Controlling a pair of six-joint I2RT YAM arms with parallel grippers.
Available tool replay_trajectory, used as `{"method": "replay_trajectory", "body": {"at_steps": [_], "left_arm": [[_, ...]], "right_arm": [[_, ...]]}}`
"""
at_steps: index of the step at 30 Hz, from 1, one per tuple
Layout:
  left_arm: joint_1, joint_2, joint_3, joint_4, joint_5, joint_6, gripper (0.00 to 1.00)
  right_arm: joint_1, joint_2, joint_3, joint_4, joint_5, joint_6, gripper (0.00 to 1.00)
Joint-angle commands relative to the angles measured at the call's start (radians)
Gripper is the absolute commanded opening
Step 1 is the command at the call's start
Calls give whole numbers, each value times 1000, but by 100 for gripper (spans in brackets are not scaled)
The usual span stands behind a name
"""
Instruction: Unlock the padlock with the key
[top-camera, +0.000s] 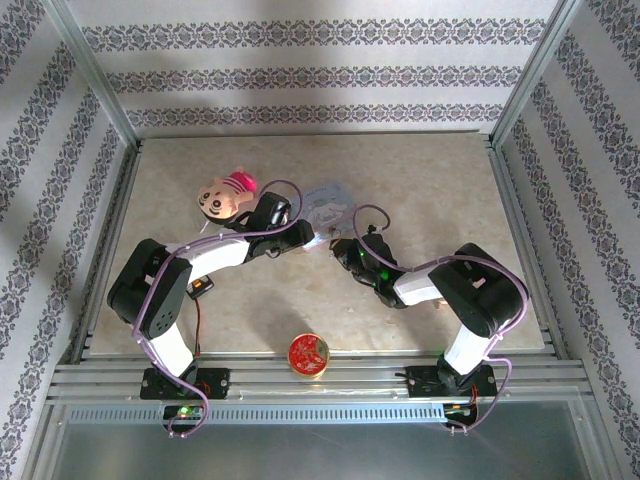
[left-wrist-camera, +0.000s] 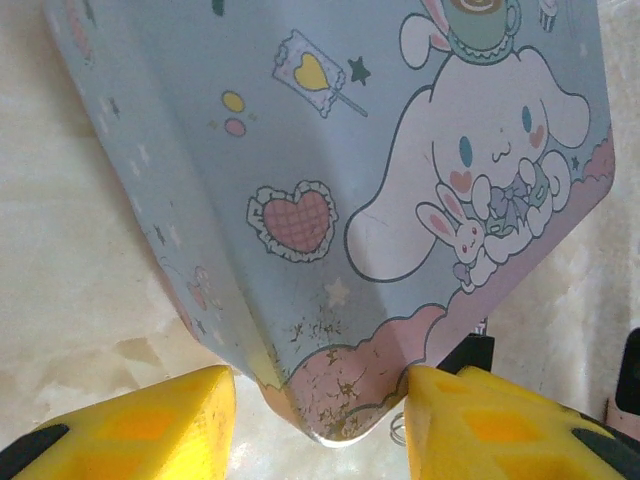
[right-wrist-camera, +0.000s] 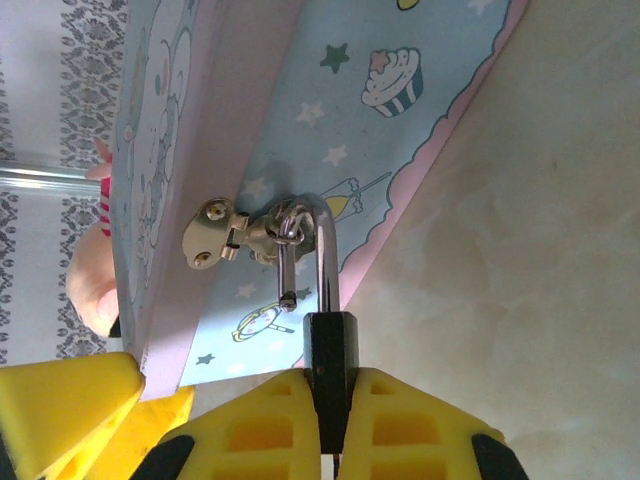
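Where the right hand (right-wrist-camera: 328, 390) grips, the padlock (right-wrist-camera: 328, 335) is black, shackle silver.

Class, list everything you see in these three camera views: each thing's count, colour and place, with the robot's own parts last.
tin: one, pale blue with cartoon print, mid-table
padlock: one, black body, silvery shackle, on the tin's clasp
doll: one, pink-clothed, left of the tin
disc: one, red, table's near edge
table: one, beige, under everything
left gripper: one, yellow-fingered, part open around the tin's corner
right gripper: one, yellow-fingered, shut on the padlock
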Motion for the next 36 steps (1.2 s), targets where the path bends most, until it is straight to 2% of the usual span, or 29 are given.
{"method": "replay_trajectory", "body": {"at_steps": [1,18,28,36], "left_arm": [[2,44,-56,-157,-29,-6,46],[2,60,-56,-139,-6,-12,44],[2,69,-66,-124,11,-15,44],[2,76,-71,-109,24,-16,43]], "right_arm": [[-2,19,-20,103,113,36,3],[17,56,5,141,212,39,1],[58,183,-3,359,320,94,0],[68,263,3,450,353,92,0]]}}
